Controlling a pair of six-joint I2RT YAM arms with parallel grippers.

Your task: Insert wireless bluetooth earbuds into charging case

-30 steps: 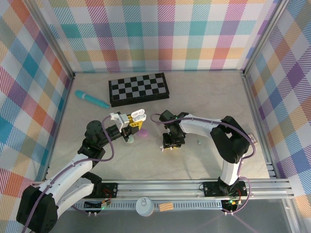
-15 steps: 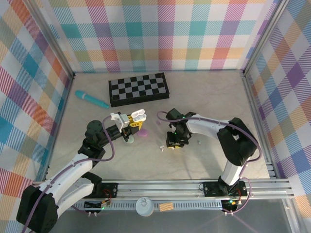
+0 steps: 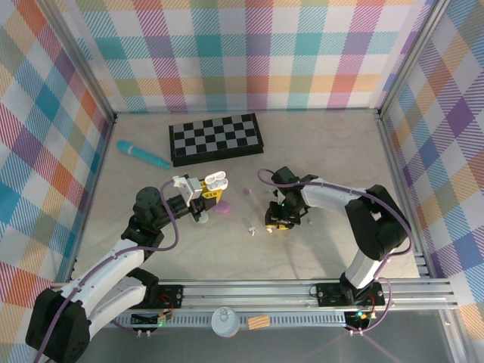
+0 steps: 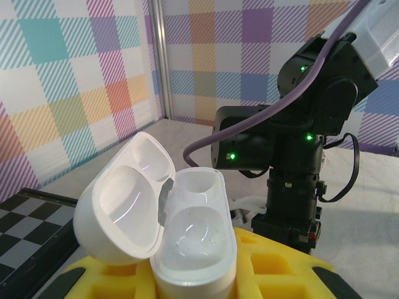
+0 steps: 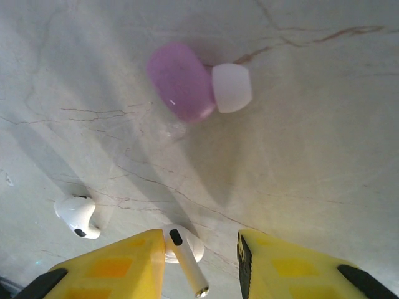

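From above, the left gripper [image 3: 206,187] pinches an open white case [image 3: 216,179]; its wrist view looks into the two wells [image 4: 190,240]. The right gripper [image 5: 201,249], in its own view, has its jaws spread around a white earbud [image 5: 184,248] on the table [image 5: 312,162], with a second bud [image 5: 77,216] and a pink case [image 5: 181,89] nearby.

The top camera sits above and behind the arm bases and looks steeply down. It is far enough back to take in the whole desk [image 3: 325,151], the plaid walls [image 3: 249,53] and the chessboard [image 3: 215,138]. The left wrist camera is raised and very close behind the open case [image 4: 187,237], facing nearly level toward the right arm [image 4: 293,156]; the top view shares both. The right wrist camera looks almost straight down at the desk from close range, sharing a white bud [image 5: 78,216] with the top view.
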